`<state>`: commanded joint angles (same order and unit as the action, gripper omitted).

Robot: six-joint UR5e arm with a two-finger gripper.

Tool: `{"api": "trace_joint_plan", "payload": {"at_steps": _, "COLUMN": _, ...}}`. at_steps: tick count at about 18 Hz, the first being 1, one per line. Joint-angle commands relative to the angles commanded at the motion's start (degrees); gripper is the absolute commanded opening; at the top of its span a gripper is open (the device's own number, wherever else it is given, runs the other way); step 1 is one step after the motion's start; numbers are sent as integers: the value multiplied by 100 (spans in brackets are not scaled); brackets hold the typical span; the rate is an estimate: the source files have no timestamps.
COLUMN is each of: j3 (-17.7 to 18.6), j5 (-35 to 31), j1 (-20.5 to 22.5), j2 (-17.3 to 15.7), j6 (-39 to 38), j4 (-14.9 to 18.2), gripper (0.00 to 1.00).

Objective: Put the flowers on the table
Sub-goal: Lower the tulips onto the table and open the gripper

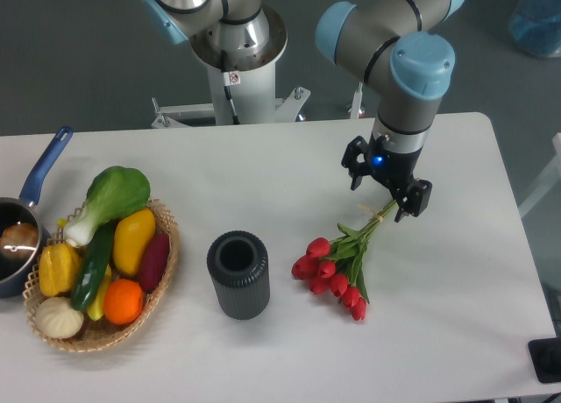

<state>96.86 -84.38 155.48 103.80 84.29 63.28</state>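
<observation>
1. The flowers (pixel 334 273) lie on the white table (pixel 263 175), right of its middle, with the red buds fanned out toward the front edge and the green stems running up and away toward the right edge.
2. The gripper (pixel 388 201) hangs over the stem ends, at the far end of the bunch from the buds. Its black fingers (pixel 412 199) stand on either side of the stem tips.
3. From here I cannot tell whether the fingers are pinching the stems or standing just apart from them; the tips blend into the dark body.
4. A dark ribbed vase (pixel 237 273) stands upright just left of the buds, close to them but not touching, its mouth open to the ceiling.
5. Near the front left corner sits a wicker basket (pixel 158 285) heaped with colourful vegetables (pixel 105 245).
6. At the left edge, a blue-handled pot (pixel 22 232) touches the basket's rim, partly cut off from view.
</observation>
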Motion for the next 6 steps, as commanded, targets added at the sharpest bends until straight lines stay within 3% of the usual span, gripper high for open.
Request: {"api": "trace_joint_plan", "payload": {"at_steps": 6, "j3": -9, "j5": -26, "j1": -27, "j2": -71, "j6": -9, "j4": 0, "gripper": 100}}
